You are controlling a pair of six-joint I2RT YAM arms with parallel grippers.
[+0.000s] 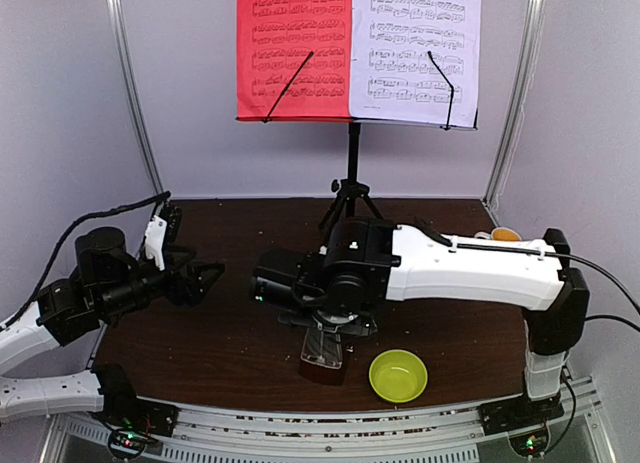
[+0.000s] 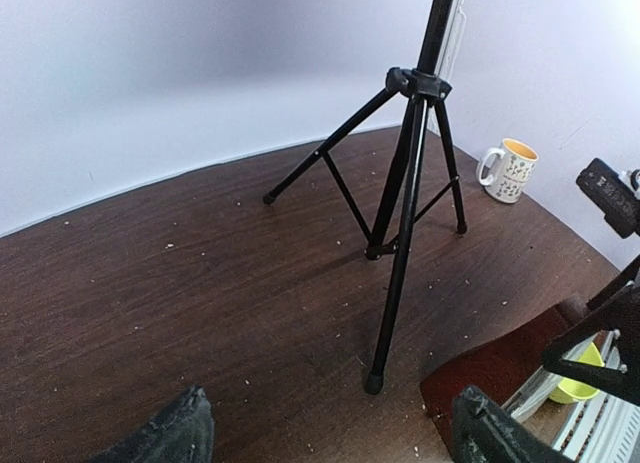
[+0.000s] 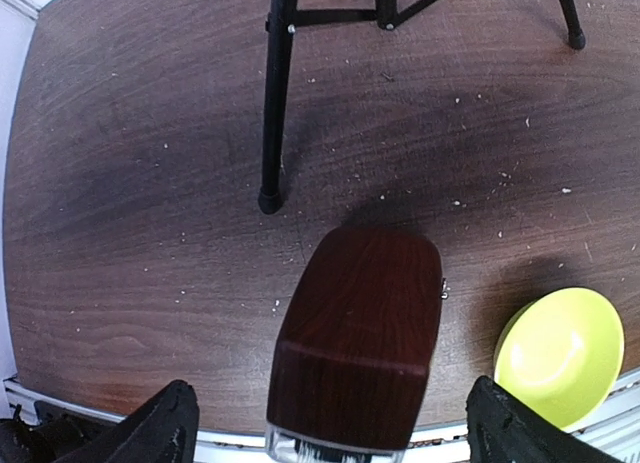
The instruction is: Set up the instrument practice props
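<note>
right arm point(image 1: 470, 268) covers most of the metronome point(image 1: 322, 359).

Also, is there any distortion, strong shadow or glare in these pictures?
Left wrist view: the table edge at the wall bows, a wide-lens effect; the music stand legs are sharp. Right wrist view: same bending, and a soft dark shadow on the wood beyond the metronome. Top external view: even light, no glare on the red sheet or white sheet.
</note>
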